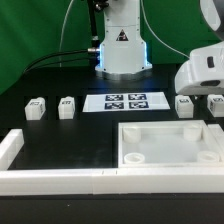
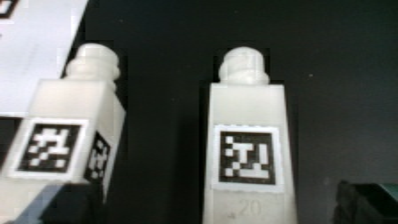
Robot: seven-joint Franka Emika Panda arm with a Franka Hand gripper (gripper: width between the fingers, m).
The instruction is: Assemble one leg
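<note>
Evidently the arm's white housing (image 1: 205, 68) is hanging over the exterior view's right end of the black bench (image 1: 60, 135). It is hanging above two of the legs, the inner leg (image 1: 184, 104) and the outer leg (image 1: 215, 103), which are lying side by side, close but apart. The pincer is open (a dark blurred form at the wrist frame's edge may be a finger).

The wrist view is giving the close detail that the exterior view is missing. Seemingly the same pair, the inner leg (image 2: 68, 115) and the outer leg (image 2: 249, 130) are each showing a black-and-white tag and ending in a rounded peg, with a strip of bare bench between them. A corner of the marker board (image 2: 15, 10) is peeking in beside the inner one.

Only the exterior view is taking in the rest. The marker board (image 1: 125, 101) is lying between this pair (image 1: 50, 107) and the far pair of legs. The tray (image 1: 165, 126) is sitting just in front of the right pair, and a long white rail (image 1: 60, 178) is running along the front edge.
</note>
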